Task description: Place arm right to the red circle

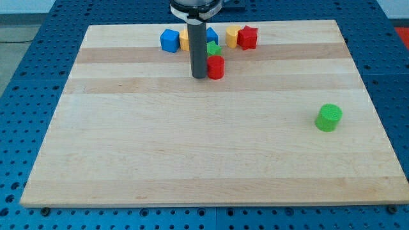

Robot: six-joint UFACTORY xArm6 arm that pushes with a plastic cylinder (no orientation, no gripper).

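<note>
Hiding behind my tip (199, 76): yellow block (184, 40), partly visible.

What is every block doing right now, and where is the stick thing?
My tip: on the board, against the red circle's left side.
Red cylinder block (the red circle): upright, beside the rod.
Green cylinder block: upright, alone at the view's right.
Blue block: top edge, left of the rod.
Red star-like block: top edge, touching a yellow block.
Small green block: behind the red circle, partly hidden.
</note>
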